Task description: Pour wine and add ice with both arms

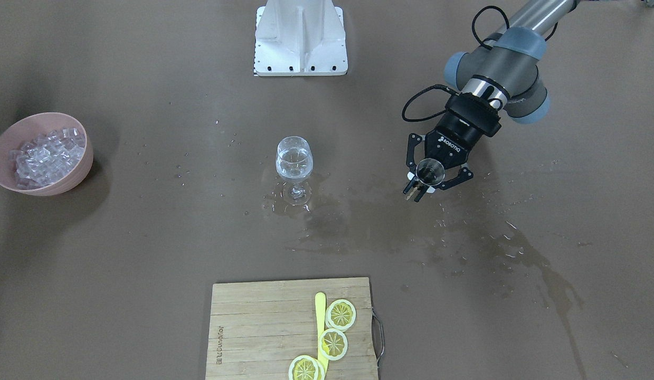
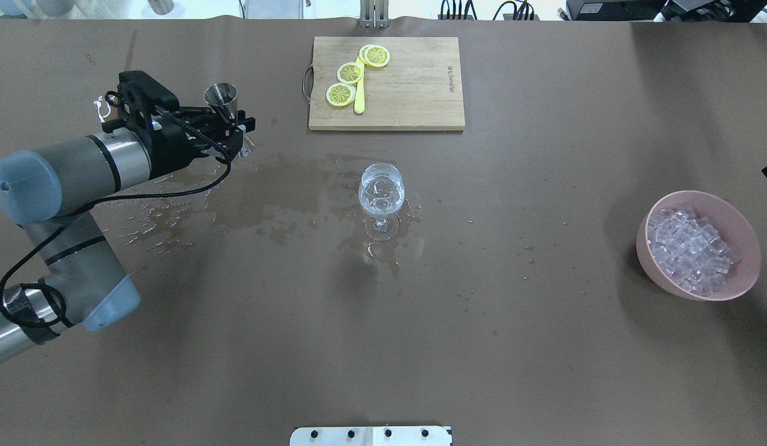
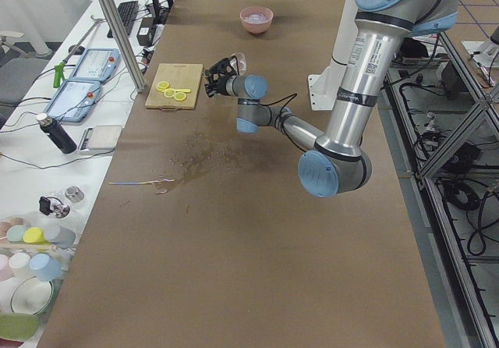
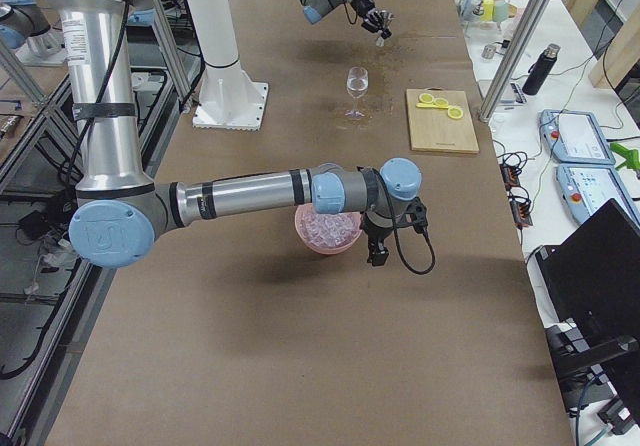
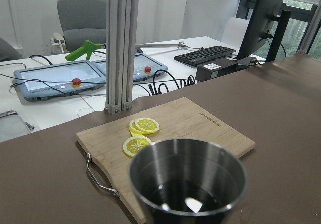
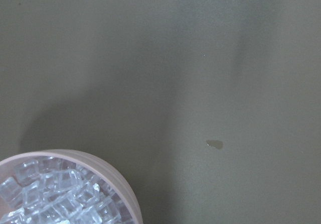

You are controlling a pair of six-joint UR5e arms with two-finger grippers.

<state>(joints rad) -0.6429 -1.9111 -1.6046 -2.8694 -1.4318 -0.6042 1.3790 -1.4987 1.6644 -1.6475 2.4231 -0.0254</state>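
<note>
A wine glass (image 1: 294, 161) stands upright mid-table, part filled with clear wine; it also shows in the overhead view (image 2: 381, 189). My left gripper (image 1: 429, 180) is shut on a small steel cup (image 1: 430, 171), held upright above the table to the glass's side; the overhead view shows this gripper (image 2: 231, 121) and cup (image 2: 221, 96). The left wrist view shows a little liquid in the cup's bottom (image 5: 188, 201). A pink bowl (image 1: 68, 182) holds many small ice cubes (image 1: 46, 154). My right gripper (image 4: 378, 251) hangs beside the bowl (image 4: 328, 244); it is open.
A wooden cutting board (image 1: 253, 322) with lemon slices (image 1: 340, 314) and a yellow knife (image 1: 320, 311) lies at the operators' edge. Spilled liquid (image 1: 495, 248) wets the table between the glass and the left arm. The white stand base (image 1: 300, 37) sits at the robot's side.
</note>
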